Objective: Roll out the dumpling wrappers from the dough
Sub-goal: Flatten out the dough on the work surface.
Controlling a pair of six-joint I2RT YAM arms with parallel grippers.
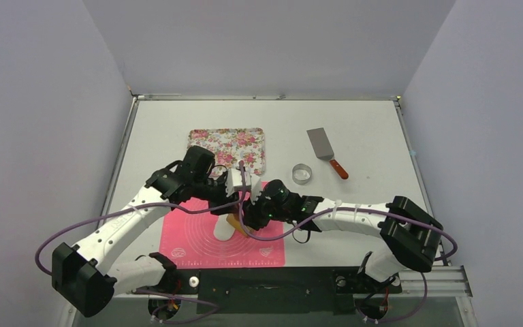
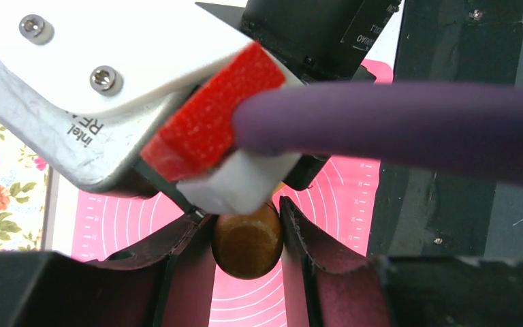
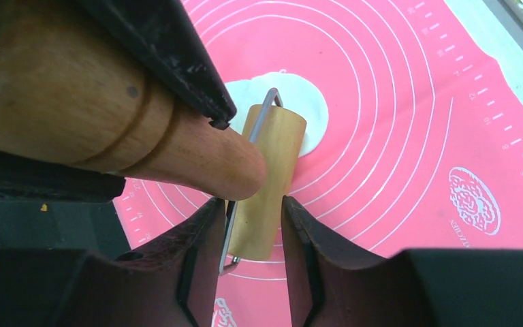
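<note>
While the left gripper is clamped on the pastry roller, its fingers pinching the rounded butt of the wooden handle from both sides, the right gripper reads differently. Its jaws are part-way apart and straddle the near end of the drum, with the wire yoke just inside one finger. I cannot tell from the wrist view whether the pads actually bear on the wood. The dumpling wrapper lies inside the inner printed rings of the pink mat. It is a flat, white, roughly round disc, and the far end of the drum overlaps its edge. Judgement: the step in hand is the rolling stroke. To do it well I would drive from the left along the handle line and use the right only as a light guide, so the drum does not ride on one end. I would make short strokes from the centre outward and check roundness against the rings. Risks: too much downforce could smear the dough onto the mat or drag it, and two grips working against each other could twist the yoke. The floral tray, ring cutter and spatula sit beyond the mat on the table, well apart from the work.
</note>
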